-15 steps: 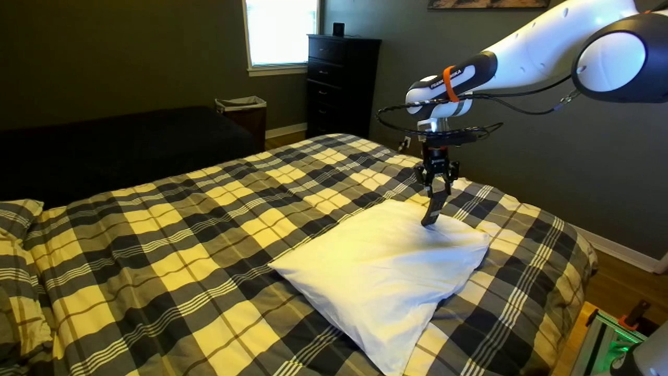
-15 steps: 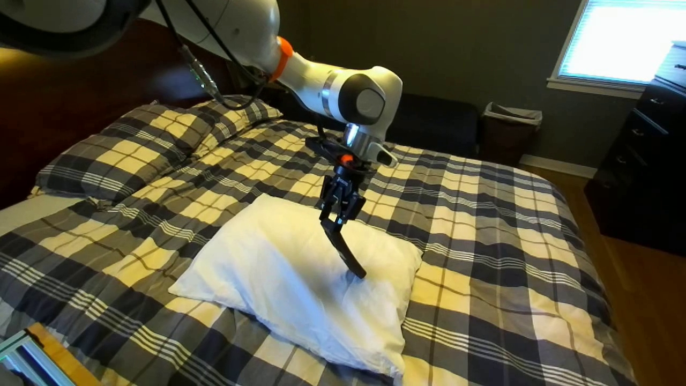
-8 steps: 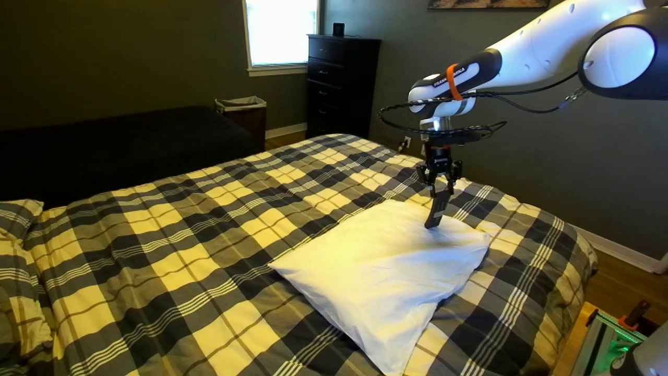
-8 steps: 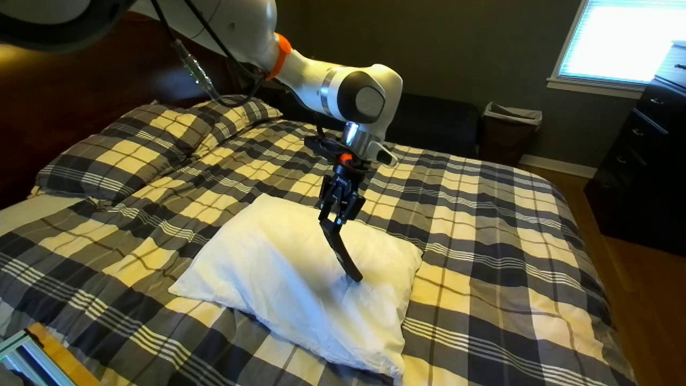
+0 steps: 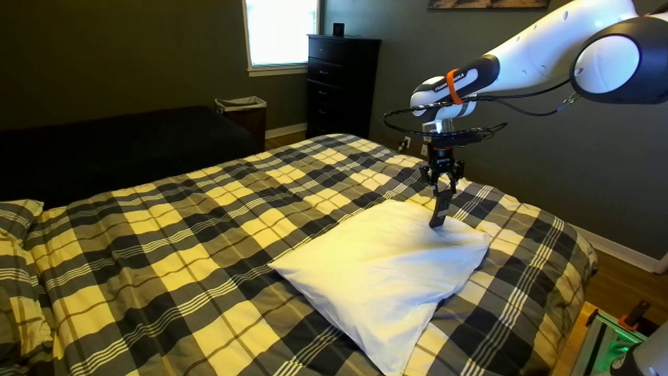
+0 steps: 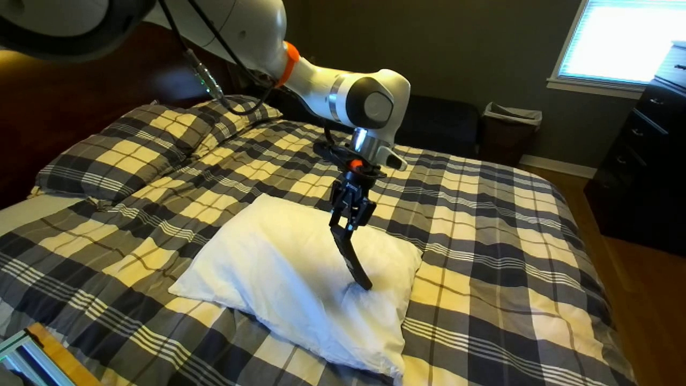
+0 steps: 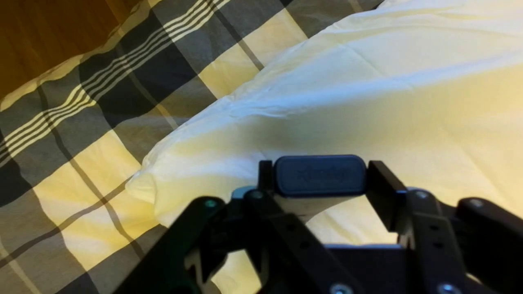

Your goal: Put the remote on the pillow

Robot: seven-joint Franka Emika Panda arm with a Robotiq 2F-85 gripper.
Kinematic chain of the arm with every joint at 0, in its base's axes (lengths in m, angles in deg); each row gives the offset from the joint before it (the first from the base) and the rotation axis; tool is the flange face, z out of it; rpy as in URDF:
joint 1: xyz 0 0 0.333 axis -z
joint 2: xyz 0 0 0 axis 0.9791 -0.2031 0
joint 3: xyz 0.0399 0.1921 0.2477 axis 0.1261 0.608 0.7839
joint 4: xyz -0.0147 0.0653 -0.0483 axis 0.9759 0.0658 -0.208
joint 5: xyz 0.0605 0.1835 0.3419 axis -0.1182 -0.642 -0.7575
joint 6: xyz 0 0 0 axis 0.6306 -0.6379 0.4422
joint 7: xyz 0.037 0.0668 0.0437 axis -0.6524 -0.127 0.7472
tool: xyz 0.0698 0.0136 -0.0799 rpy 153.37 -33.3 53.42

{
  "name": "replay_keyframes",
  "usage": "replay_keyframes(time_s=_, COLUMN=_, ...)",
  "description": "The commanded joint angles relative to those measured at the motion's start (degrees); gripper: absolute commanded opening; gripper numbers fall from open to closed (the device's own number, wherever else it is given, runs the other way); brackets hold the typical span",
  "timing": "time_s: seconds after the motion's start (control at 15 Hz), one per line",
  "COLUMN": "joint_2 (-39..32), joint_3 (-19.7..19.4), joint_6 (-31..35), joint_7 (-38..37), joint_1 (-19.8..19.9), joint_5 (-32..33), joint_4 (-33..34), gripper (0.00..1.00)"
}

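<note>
Over the plain white pillow, toward its end farther from the headboard, the Robotiq gripper points down with its two fingers clamped on the black remote. Wrist view: one fingertip sits against each narrow side of the remote, whose rounded end face is turned to the camera. Remote extends lengthwise below the fingers, steep but tilted in both exterior views. Its lower end shows against the white fabric; whether it touches, cannot tell.

Pillow: slightly rumpled, lying on the plaid bedspread, one corner toward the left in the wrist view. Wood floor shows past the bed edge at upper left there.

Arm: white Franka Panda arm, orange strap around it.

Surroundings: plaid pillows lie near the headboard. In an exterior view, a black dresser stands near a bright window, a small dark object on its top; a hamper with a pale liner stands beyond the bed.
</note>
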State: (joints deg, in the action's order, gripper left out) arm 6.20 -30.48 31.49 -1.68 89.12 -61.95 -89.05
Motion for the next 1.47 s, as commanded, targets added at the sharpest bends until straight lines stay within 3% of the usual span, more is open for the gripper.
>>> replay_keyframes(time_s=0.0, joint_2=-2.14, joint_3=0.58, joint_6=0.06, joint_7=3.24, joint_1=0.90, joint_5=1.30, joint_4=2.83, gripper=0.34)
replay_keyframes(time_s=0.47, joint_2=-3.54, joint_3=0.58, joint_6=2.08, joint_7=6.61, joint_1=0.90, joint_5=2.83, joint_4=4.47, gripper=0.34)
replay_keyframes(time_s=1.0, joint_2=-5.87, joint_3=1.17, joint_6=15.42, joint_7=6.21, joint_1=1.01, joint_5=2.15, joint_4=6.47, gripper=0.34)
replay_keyframes(time_s=1.4, joint_2=-7.97, joint_3=1.52, joint_6=19.68, joint_7=6.34, joint_1=1.11, joint_5=1.89, joint_4=7.93, gripper=0.34)
